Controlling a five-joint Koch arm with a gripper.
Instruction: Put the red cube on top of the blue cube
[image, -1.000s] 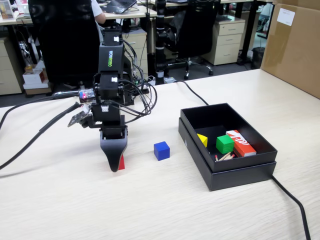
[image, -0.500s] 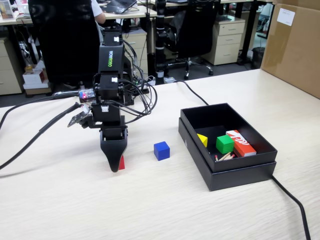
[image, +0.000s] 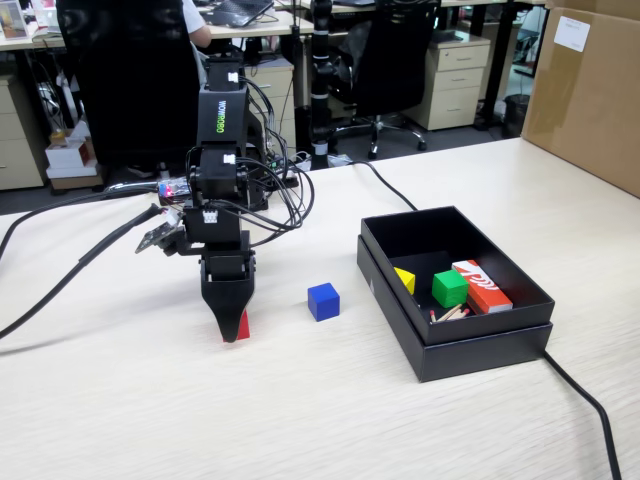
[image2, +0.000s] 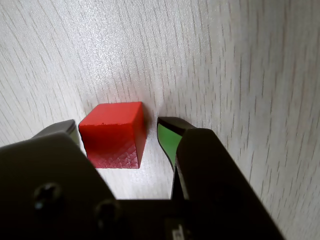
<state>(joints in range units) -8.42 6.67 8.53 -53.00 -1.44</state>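
Note:
The red cube (image2: 115, 133) rests on the pale wood table between my two jaws. In the wrist view the left jaw tip lies against or very near its left face, and the green-padded right jaw stands a small gap off its right face. My gripper (image2: 120, 131) is open around the cube. In the fixed view the gripper (image: 233, 330) points straight down at the table, and only a sliver of the red cube (image: 243, 326) shows beside it. The blue cube (image: 323, 301) sits on the table to the right of the gripper, apart from it.
A black open box (image: 455, 330) stands at the right and holds a yellow piece (image: 405, 280), a green cube (image: 450, 288) and a red-orange and white box (image: 482, 286). A black cable (image: 590, 400) runs past its front corner. A cardboard box (image: 590, 90) stands at the far right.

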